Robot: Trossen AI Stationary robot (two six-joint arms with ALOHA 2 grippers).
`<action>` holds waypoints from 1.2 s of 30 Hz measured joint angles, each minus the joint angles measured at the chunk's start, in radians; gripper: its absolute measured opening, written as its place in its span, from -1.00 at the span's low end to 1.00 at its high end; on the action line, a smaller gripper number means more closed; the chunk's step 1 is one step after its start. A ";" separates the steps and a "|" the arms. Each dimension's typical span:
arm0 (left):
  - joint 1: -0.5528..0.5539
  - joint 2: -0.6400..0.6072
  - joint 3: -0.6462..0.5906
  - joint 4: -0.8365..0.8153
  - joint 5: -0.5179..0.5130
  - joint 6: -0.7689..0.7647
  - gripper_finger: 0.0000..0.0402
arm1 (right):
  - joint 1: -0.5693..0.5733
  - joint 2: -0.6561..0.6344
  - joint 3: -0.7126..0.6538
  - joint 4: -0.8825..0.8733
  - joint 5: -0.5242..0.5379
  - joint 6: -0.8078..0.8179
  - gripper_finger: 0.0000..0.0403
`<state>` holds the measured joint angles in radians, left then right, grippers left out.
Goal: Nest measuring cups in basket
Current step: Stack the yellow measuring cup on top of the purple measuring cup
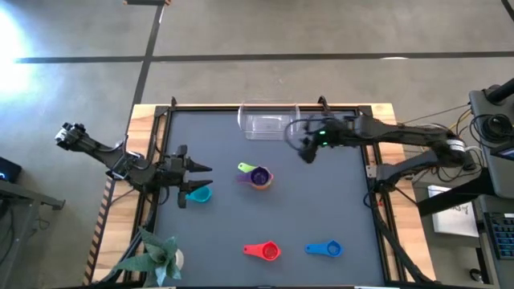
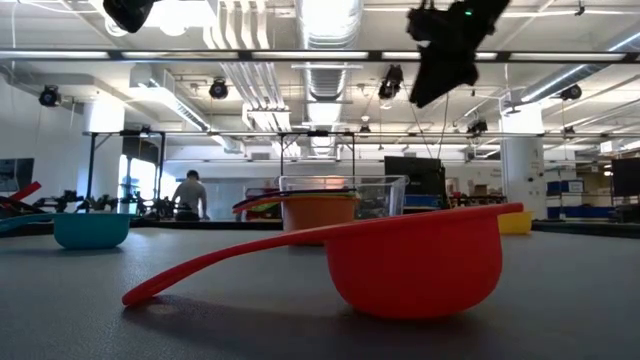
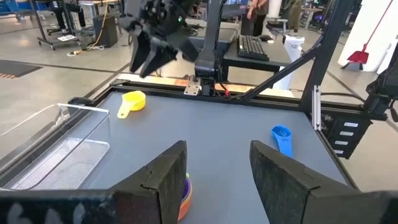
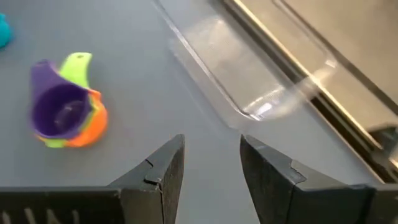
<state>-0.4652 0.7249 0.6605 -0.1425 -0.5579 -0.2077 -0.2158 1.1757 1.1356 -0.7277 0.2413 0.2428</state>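
Clear plastic, the basket (image 1: 268,122) sits empty at the far edge of the grey tabletop (image 1: 321,201), with the right pincer (image 1: 305,149) hanging just beside it above the surface, its fingers parted and holding nothing. Near the middle, the purple cup (image 1: 259,176) nests in a green cup (image 1: 246,168) and an orange cup (image 4: 87,127). The left pincer (image 1: 198,178) waits at the left side, open and empty, held well above the height of the teal cup (image 1: 199,194), while the red cup (image 1: 263,251) and blue cup (image 1: 325,250) lie near the front edge.
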 joint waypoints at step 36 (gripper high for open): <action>-0.053 0.111 -0.204 0.470 -0.021 -0.018 -0.20 | -0.269 -0.143 -0.239 -0.018 -0.189 -0.081 -0.28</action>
<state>-0.5182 0.8361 0.4563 0.3275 -0.5787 -0.2254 -0.4850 1.0322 0.8967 -0.7457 0.0526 0.1615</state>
